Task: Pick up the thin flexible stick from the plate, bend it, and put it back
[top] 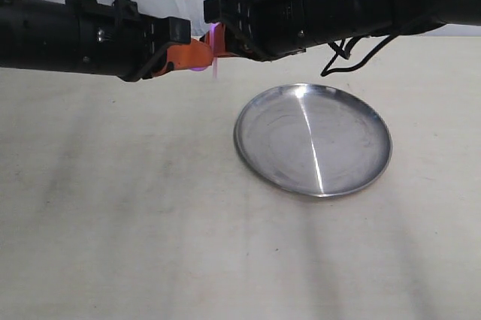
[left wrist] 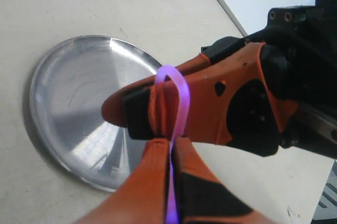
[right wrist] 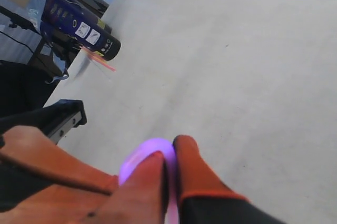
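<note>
The thin flexible stick (top: pixel 216 48), pink to purple, is held in the air between my two grippers, up and to the left of the plate (top: pixel 313 140). It is bent into a tight loop (left wrist: pixel 176 95) arching from one gripper to the other. My left gripper (top: pixel 197 55) is shut on one end of the stick (left wrist: pixel 172 182), which runs between its orange fingers. My right gripper (top: pixel 214 38) meets it tip to tip and is shut on the other end (right wrist: pixel 152 153). The round silver plate (left wrist: pixel 79 108) lies on the table below with nothing on it.
The table (top: pixel 150 222) is pale beige. Off its far edge stand a dark blue cylindrical can (right wrist: pixel 79 27) and a black frame (right wrist: pixel 60 119). A black cable (top: pixel 353 53) hangs under my right arm, above the plate's far rim.
</note>
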